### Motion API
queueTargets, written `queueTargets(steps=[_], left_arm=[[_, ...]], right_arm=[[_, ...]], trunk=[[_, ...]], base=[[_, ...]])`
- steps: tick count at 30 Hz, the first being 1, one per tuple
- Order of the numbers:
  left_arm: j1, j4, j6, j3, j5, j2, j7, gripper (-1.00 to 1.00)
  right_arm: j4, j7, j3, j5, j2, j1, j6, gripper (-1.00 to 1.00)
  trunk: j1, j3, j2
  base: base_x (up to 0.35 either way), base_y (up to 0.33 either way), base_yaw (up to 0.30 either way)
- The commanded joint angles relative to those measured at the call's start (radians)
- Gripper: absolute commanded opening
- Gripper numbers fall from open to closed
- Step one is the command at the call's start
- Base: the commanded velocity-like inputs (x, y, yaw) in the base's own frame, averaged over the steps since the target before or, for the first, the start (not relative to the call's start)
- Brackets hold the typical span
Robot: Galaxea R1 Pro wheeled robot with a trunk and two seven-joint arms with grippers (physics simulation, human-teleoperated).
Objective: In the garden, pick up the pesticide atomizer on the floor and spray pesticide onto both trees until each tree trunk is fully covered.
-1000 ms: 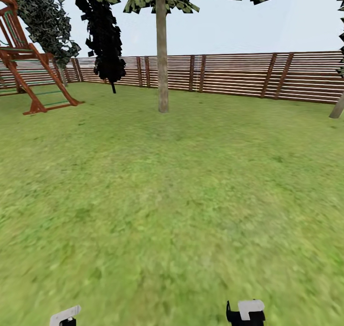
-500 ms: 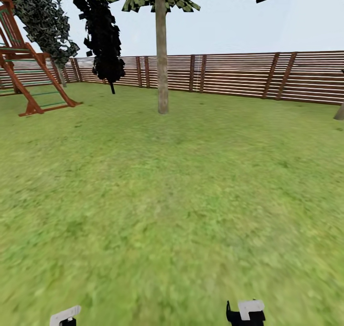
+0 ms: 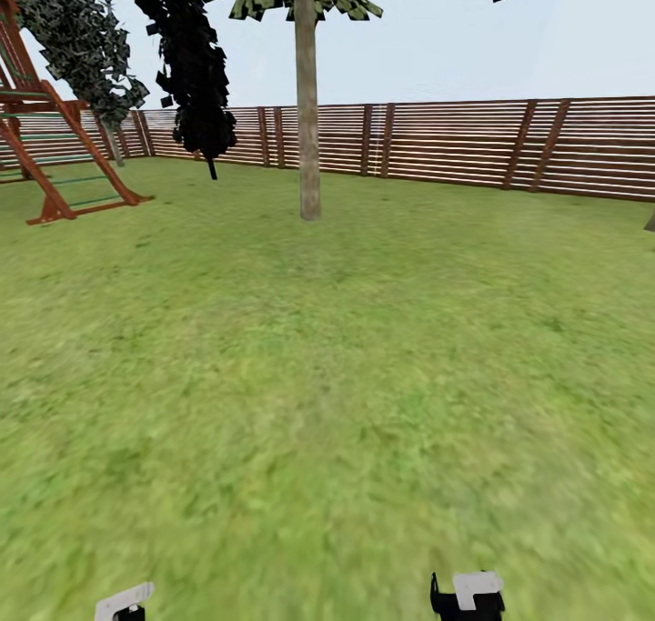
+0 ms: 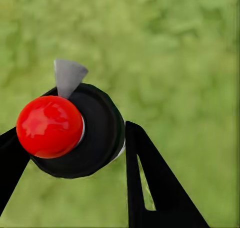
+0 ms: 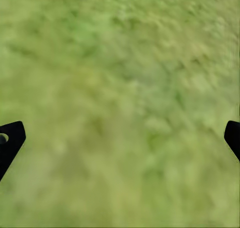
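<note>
The pesticide atomizer (image 4: 75, 133) has a black round body, a red cap and a grey nozzle. My left gripper (image 4: 70, 140) is shut on it, one black finger (image 4: 150, 183) on each side, with the grass floor (image 4: 175, 47) beneath. My right gripper (image 5: 120, 138) is open over bare grass with nothing between its fingertips (image 5: 10, 138). In the head view one tree trunk (image 3: 308, 112), pale grey-tan and straight, stands ahead near the fence. The base of another trunk (image 3: 649, 223) shows at the right edge.
A brown slatted fence (image 3: 455, 144) closes the far side of the garden. A red-brown wooden play frame (image 3: 45, 148) stands at the far left, with a black narrow tree (image 3: 196, 75) behind it. Open lawn (image 3: 327, 375) lies between me and the trunk.
The whole head view has shifted: the trunk's base sits a little lower and the play frame and right trunk have slid outward. Both arms hold their places at the picture's bottom.
</note>
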Motion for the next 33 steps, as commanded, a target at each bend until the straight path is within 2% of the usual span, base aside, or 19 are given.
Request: queueTargets(steps=[1,29,33], left_arm=[[-0.001,0.001,-0.004,0.009,-0.010,0.000,-0.001,-1.00],[-0.001,0.001,-0.004,0.009,-0.011,0.000,-0.001,-1.00],[-0.001,0.001,-0.004,0.009,-0.011,0.000,-0.001,-1.00]], right_arm=[[0.001,-0.005,-0.007,0.010,0.000,-0.001,-0.002,1.00],[0.001,-0.005,-0.007,0.010,0.000,-0.001,-0.002,1.00],[0.001,-0.006,-0.008,0.010,-0.008,-0.001,-0.002,1.00]], trunk=[[0.000,-0.001,0.000],[0.000,-0.001,0.000],[0.000,-0.001,0.000]], base=[[0.346,0.000,0.000],[0.346,0.000,0.000],[0.346,0.000,0.000]])
